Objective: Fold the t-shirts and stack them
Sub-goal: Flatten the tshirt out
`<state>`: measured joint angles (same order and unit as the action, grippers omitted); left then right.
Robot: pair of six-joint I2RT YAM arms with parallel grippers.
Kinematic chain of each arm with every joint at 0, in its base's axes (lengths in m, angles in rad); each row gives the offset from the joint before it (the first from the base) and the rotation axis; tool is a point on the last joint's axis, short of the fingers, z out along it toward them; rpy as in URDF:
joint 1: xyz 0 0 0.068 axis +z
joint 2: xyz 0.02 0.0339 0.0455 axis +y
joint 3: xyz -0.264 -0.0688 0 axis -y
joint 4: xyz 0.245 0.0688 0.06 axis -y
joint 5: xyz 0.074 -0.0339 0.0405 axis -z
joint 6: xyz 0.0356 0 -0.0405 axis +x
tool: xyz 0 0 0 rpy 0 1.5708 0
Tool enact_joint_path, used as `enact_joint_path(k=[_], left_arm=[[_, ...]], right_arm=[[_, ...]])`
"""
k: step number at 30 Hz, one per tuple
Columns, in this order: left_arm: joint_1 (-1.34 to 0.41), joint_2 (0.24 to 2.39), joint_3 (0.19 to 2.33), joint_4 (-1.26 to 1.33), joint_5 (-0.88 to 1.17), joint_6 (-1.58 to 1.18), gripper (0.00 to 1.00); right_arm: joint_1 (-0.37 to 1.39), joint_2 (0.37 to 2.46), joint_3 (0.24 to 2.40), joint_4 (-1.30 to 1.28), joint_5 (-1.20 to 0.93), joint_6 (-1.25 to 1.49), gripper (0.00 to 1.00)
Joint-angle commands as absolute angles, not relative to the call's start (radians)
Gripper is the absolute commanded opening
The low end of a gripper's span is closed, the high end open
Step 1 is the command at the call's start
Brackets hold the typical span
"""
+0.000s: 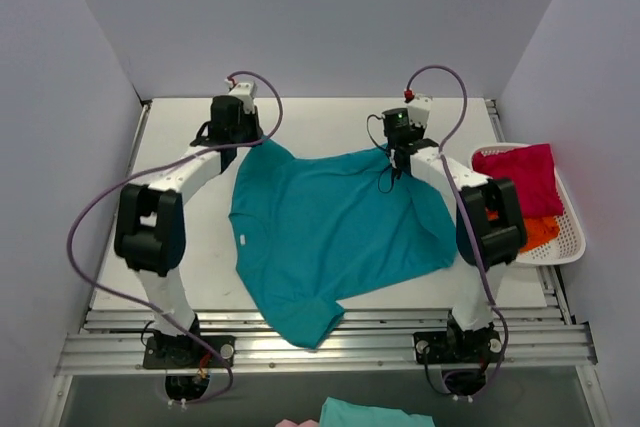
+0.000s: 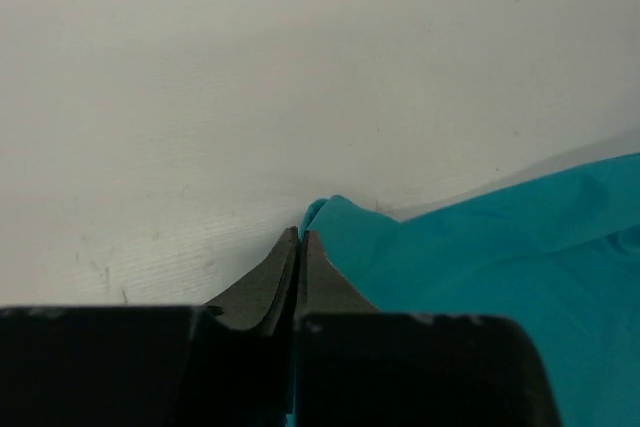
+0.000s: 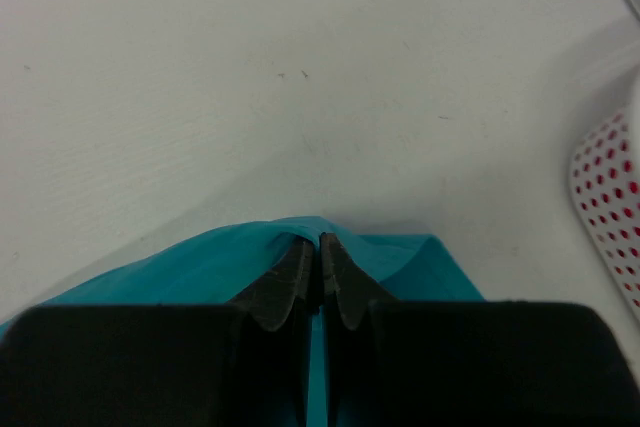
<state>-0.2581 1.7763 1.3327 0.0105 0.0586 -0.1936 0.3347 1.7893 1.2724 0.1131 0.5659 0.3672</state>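
Barely started: left jaws and right jaws each clamped shut on an edge of teal t-shirt (image 1: 330,237), spread unfolded behind them on desk (image 1: 330,125); crimson t-shirt (image 1: 518,173) and orange t-shirt (image 1: 541,231) sit in basket (image 1: 576,237) right of right jaws.

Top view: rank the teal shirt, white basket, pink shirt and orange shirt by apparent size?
1. Teal shirt
2. White basket
3. Pink shirt
4. Orange shirt, which is partly hidden, so its place is unsure
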Motion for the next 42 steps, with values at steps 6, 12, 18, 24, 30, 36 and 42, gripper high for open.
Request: enact_joint_path(k=[6,12,18,24,30,36,42], left_arm=[[-0.230,2.179,1.796,-0.021,0.132,-0.129,0.02],[-0.196,2.440,2.215,-0.218,0.112,-0.097,0.02],[-0.181,2.658,2.603,-0.366,0.068,-0.049,0.02],[-0.164,2.735,2.657,-0.284,-0.030,-0.026,0.36],[-0.149,2.700,2.614,-0.199,-0.208,-0.069,0.94],[-0.156,2.398,2.325,-0.100,-0.333,-0.086,0.94],[-0.182,2.035,1.921,-0.068,-0.252,-0.158,0.94]], right_arm=[[0.290,2.153,1.610,0.155,0.538,0.376,0.00],[0.235,2.318,1.854,0.069,0.566,0.357,0.00],[0.181,2.425,2.055,0.005,0.606,0.374,0.00],[0.132,2.503,2.154,-0.057,0.592,0.397,0.28],[0.118,2.500,2.198,-0.052,0.626,0.416,1.00],[0.159,2.286,2.038,-0.028,0.692,0.393,1.00],[0.222,2.002,1.684,0.058,0.649,0.417,1.00]])
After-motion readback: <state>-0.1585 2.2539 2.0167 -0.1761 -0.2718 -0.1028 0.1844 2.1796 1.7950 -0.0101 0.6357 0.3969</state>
